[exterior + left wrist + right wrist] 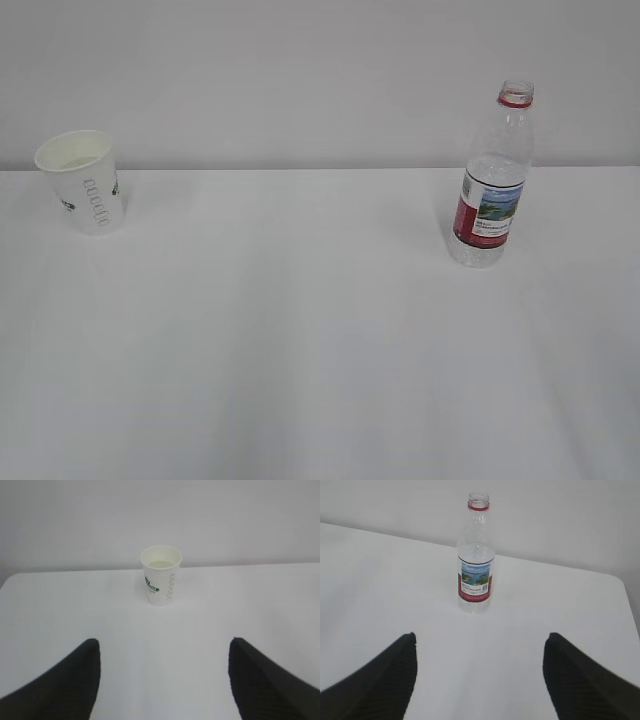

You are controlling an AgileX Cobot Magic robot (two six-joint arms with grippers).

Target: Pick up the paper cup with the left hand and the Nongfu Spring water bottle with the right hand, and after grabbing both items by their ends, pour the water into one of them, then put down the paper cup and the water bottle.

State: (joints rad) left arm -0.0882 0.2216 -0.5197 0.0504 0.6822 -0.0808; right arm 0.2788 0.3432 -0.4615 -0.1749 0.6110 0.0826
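So we've got the paper cup (83,181) sitting upright at the far left of the white table (300,330), and the Nongfu Spring water bottle (492,178) standing at the far right, well apart from each other. Neither arm shows in the exterior view. Through the wrist views we see the left gripper (162,680) spread wide with nothing in it, lined up on the cup but well short of it, and the right gripper (479,677) likewise gaping and empty, facing the bottle from the near side.

Handling-wise, the cup looks like the tricky one to us. Thin paper, so it'll squash if we clamp hard, and there seems to be water (161,564) in it already (a pale yellowish surface near the rim), so any tilt or crush probably spills. We'd take it around the lower half of the wall with a gentle squeeze.

The bottle has no cap, just the red neck ring (478,506) and an open mouth. Clear ribbed plastic, probably light and a bit slippery, and it'll flex. We'd grip the lower body around the label (475,583), keeping it upright until the pour
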